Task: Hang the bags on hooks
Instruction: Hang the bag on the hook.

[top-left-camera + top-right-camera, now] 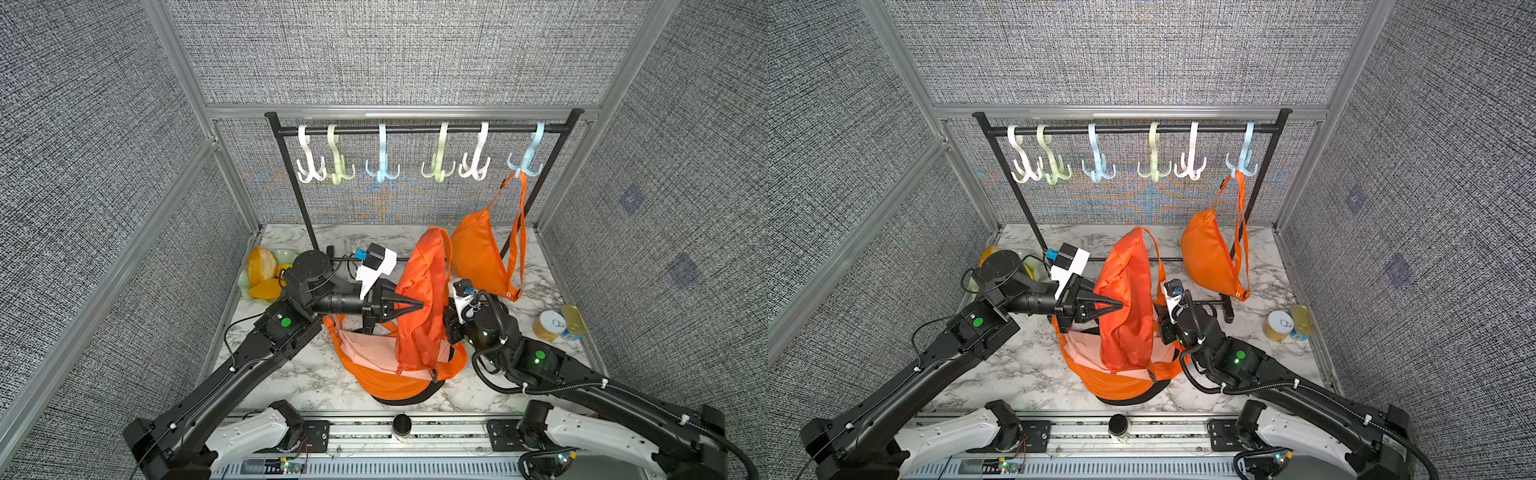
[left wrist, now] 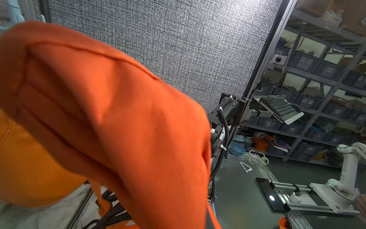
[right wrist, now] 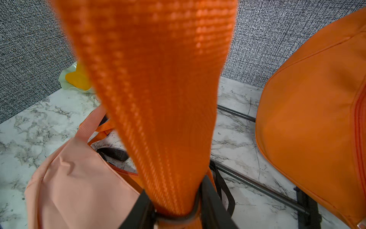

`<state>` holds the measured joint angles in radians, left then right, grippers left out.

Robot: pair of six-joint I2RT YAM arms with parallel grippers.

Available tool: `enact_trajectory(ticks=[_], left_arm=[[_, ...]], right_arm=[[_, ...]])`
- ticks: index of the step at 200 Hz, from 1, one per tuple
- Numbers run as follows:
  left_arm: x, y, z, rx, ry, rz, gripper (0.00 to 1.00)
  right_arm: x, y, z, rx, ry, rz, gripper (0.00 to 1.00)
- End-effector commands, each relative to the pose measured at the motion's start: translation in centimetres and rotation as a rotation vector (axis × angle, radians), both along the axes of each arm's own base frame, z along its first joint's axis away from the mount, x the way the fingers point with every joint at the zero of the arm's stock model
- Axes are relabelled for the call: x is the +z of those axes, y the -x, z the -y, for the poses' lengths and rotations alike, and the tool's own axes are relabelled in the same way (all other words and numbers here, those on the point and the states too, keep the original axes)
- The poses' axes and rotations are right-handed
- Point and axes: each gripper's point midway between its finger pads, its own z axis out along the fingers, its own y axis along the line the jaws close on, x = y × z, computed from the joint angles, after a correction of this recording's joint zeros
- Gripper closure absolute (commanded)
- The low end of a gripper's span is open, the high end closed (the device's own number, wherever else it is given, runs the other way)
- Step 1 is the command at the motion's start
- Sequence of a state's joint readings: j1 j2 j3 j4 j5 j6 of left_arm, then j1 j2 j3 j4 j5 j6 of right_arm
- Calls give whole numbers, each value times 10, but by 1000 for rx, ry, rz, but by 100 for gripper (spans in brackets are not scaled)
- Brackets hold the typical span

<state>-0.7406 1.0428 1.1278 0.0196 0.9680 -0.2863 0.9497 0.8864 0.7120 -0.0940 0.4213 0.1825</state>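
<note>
Item: orange soft fabric bag (image 1: 422,332), frame centre, held up over my marble desk (image 1: 316,374). Light, limp, slippery. Left end effector (image 1: 419,306) clenched on its cloth. Right end effector (image 3: 176,208) pinches its orange woven webbing strap (image 3: 154,99), likely the best hold.

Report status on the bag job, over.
Left pincer shut on backpack, fabric lifted, base on table, unhung. Right pincer clamped on its strap. Far-right hook taken by another bag.

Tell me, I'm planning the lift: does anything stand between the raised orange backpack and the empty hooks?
Nothing visible does. The backpack has open space up to the five empty hooks; only the rightmost blue hook is taken, by an orange waist bag.
</note>
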Motion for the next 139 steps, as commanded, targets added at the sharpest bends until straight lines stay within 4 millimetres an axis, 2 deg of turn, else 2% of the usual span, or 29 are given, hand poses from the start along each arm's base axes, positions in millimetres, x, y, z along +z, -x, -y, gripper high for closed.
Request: enact_trajectory(ticks=[1, 38, 53, 64, 78, 88, 102, 139], left_arm=[[4, -2, -3, 23, 20, 35, 100], [5, -3, -7, 43, 31, 37, 100], [6, -3, -8, 42, 37, 37, 100], [6, -2, -7, 40, 37, 35, 100], [7, -2, -8, 38, 39, 36, 100], [7, -1, -8, 36, 39, 35, 100], [8, -1, -8, 35, 41, 36, 100], [11, 1, -11, 36, 49, 41, 100]], right_arm=[[7, 0, 6, -20, -16, 19, 79], [8, 4, 20, -46, -14, 22, 98], [11, 4, 24, -51, -26, 27, 98], [12, 7, 21, -28, -26, 23, 87], [11, 9, 13, 14, -20, 17, 61], [9, 12, 5, 55, -17, 7, 50], [2, 13, -5, 93, -6, -16, 43], [-14, 16, -27, 160, 4, -60, 37]])
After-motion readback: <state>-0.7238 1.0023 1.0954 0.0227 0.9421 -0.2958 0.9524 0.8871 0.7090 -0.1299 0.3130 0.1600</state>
